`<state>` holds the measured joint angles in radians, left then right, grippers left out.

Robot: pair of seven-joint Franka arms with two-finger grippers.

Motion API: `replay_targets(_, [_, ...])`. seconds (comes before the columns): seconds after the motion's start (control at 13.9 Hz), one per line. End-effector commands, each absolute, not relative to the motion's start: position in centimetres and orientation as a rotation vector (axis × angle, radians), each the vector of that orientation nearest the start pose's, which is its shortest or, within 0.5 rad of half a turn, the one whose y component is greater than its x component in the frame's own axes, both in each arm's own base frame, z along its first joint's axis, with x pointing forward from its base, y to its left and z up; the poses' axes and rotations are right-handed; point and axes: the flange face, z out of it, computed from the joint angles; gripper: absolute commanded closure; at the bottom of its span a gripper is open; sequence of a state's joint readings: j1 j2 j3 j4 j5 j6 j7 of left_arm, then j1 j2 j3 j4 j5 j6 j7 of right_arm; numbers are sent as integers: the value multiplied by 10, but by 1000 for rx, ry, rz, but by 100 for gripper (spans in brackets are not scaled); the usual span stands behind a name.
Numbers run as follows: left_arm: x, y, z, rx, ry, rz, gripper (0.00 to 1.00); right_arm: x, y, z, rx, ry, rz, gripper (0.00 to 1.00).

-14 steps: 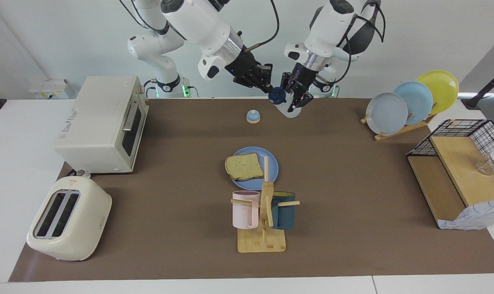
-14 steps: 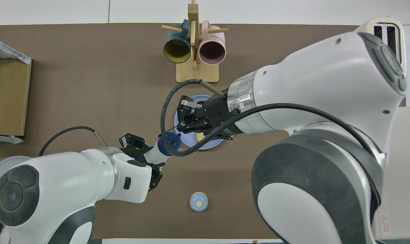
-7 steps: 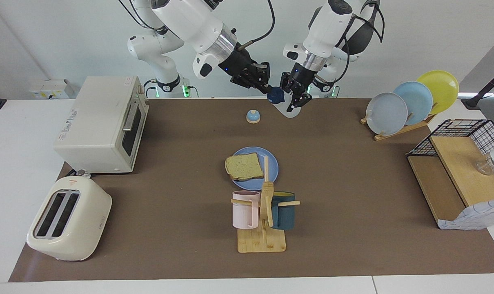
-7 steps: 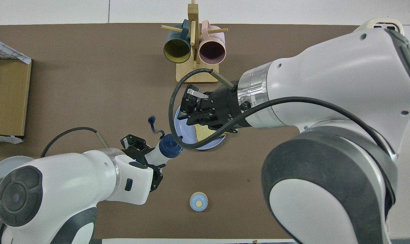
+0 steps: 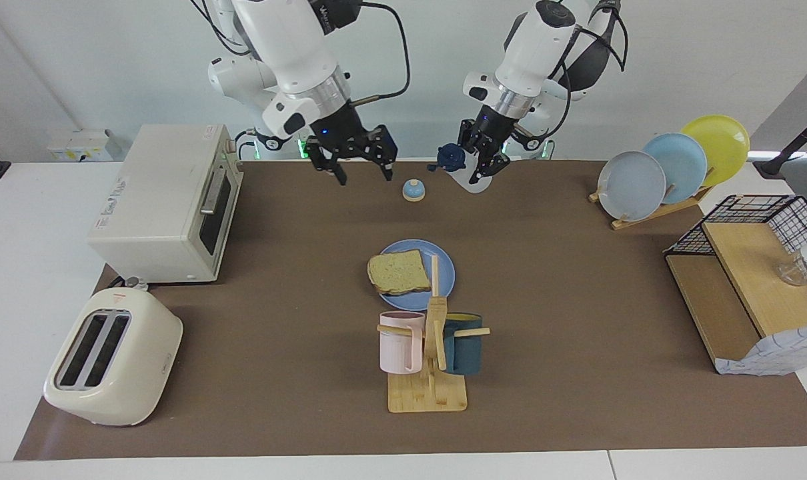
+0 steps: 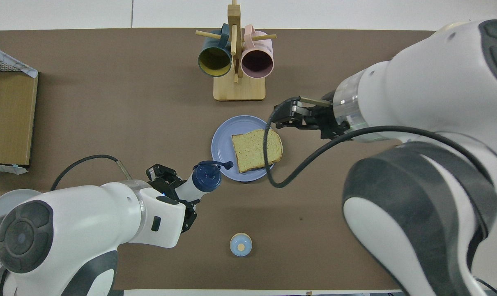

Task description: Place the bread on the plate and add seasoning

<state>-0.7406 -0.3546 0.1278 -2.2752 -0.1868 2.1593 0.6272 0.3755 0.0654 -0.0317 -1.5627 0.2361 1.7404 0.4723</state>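
Pinching seasoning (image 5: 465,175): left gripper (image 5: 485,159) | right gripper (image 5: 362,172) spread | cap possibly flipped open

Bread (image 6: 256,150) on blue plate (image 6: 224,139), left gripper (image 6: 182,193) clamping seasoning bottle (image 6: 201,181), mug rack (image 6: 236,78)

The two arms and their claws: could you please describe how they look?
Both arms have glossy white rounded shells with dark grey joint caps and a silver ring at the wrist. Each ends in a black two-fingered claw, the left claw and the right claw. A black cable loops from each wrist along the arm.
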Motion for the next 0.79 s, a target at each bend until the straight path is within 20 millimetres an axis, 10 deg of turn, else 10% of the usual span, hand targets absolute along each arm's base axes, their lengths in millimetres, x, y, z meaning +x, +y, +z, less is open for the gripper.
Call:
replay_targets(0.0, [379,-266,523,-2791,1828,-418,100,556,149,608,-3006,88,2,0])
replay_targets(0.43, [388,-271,531,-2715,1857,-353,100,562,50,591,-3132,-81,131,0])
replay_targets(0.72, [400,-269,543,-2553,1860,-208,100,546,39,580,-3125,-98,176,0])
